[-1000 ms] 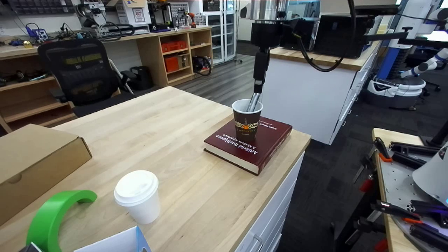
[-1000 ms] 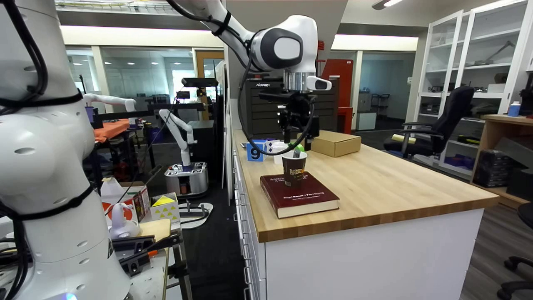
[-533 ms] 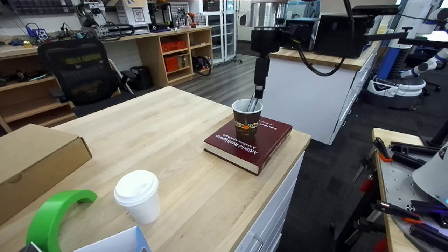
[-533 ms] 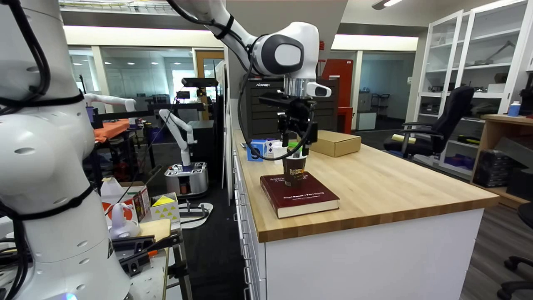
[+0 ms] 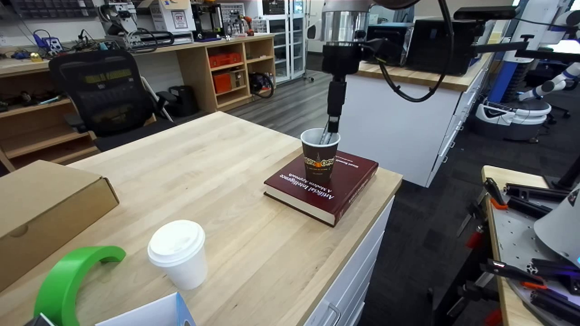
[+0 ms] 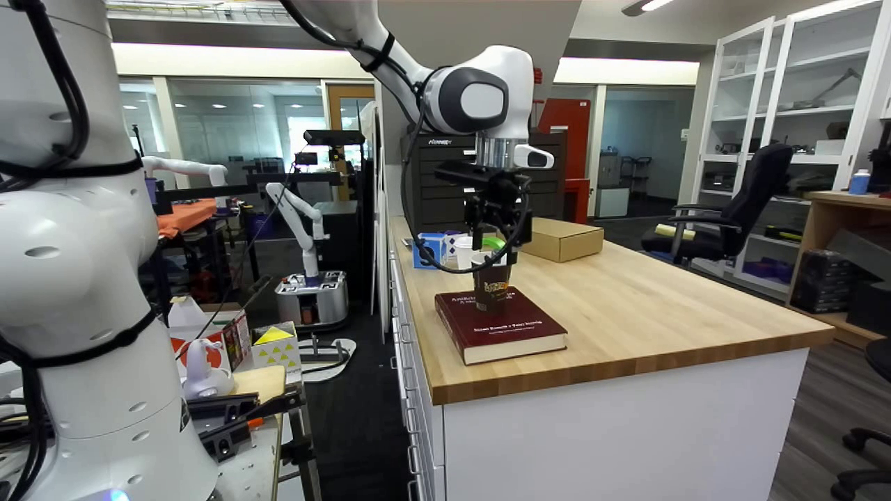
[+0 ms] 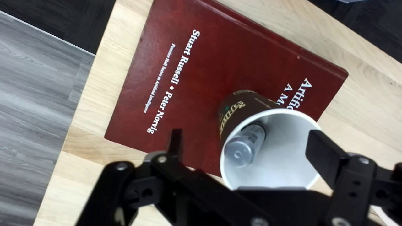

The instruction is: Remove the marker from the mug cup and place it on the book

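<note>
The jaws are spread, dark and blunt, parted at the mouth of the small brown mug cup (image 7: 246, 108), with the marker (image 7: 241, 150) in the space between them. In the wrist view one jaw stands out to the side of the cup while the other overlaps its pale rim; whether either touches the cup I can't tell. The marker sits inside the cup, tilted toward one wall, its greyish, see-through end pointing up, and in an exterior view its upper part shows at the rim, right beside a jaw. The cup itself stands upright on the maroon book (image 7: 213, 69), and I can read some of the white lettering on the cover around it, "Stuart Russell" and "Peter Norvig" among the words. The book lies flat near a corner of the pale wooden bench (image 5: 235, 217). Over it all hangs the white arm (image 6: 466, 90), its wrist pointing down above the cup in both exterior views. Farther along the bench, well apart from the book, a white lidded cup (image 5: 177, 253) stands upright, with a green arch (image 5: 61, 285) near it and a brown cardboard box (image 5: 50, 203) lying near the arch. Part of a blue-and-white box (image 5: 154, 310) shows close to the lidded cup. Past the bench there's a black mesh chair (image 5: 104, 90), standing near a long worktop (image 5: 22, 68) loaded with gear.
</note>
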Controlling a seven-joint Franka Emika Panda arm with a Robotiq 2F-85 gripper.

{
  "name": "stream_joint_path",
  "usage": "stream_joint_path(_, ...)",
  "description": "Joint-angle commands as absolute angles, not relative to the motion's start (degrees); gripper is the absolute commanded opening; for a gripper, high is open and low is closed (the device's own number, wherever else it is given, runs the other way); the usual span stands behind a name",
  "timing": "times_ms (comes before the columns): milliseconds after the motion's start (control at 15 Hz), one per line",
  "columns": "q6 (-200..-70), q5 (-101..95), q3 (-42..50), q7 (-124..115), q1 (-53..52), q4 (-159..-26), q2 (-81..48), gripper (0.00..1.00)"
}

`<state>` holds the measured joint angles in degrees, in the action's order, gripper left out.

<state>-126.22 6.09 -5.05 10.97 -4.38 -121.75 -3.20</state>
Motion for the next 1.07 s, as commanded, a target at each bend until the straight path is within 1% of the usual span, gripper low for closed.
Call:
stream_joint_path(0, -128.1, 6.8, -5.2, 12.6, -4.4, -122.2, -3.3, 1.0)
stream_joint_path(133, -127.9, 6.8, -5.3, 12.6, -4.4, -122.3, -3.3, 1.0)
stream_joint_path(200, -128.2, 6.8, -5.3, 12.6, -4.4, -122.4, -3.3, 0.75)
stream_joint_path(267, -128.4, 6.8, -5.3, 12.8, -4.4, -122.5, -3.4, 0.73)
stream_joint_path(333, -128.9, 6.9, -5.3, 13.0, -4.4, -122.6, -3.4, 0.67)
stream_joint_path(400, -129.2, 6.8, -5.3, 13.0, -4.4, -122.6, -3.4, 0.59)
stream_joint_path(533, -130.0, 6.9, -5.4, 13.2, -4.4, -122.6, -3.5, 0.47)
stream_joint_path(600, -130.4, 6.7, -5.4, 13.3, -4.4, -122.6, -3.6, 0.39)
stream_joint_path(867, -131.0, 6.3, -5.5, 13.8, -4.5, -122.6, -3.5, 0.13)
stream_joint_path(1000, -130.9, 6.4, -5.6, 14.1, -4.5, -122.7, -3.1, 0.03)
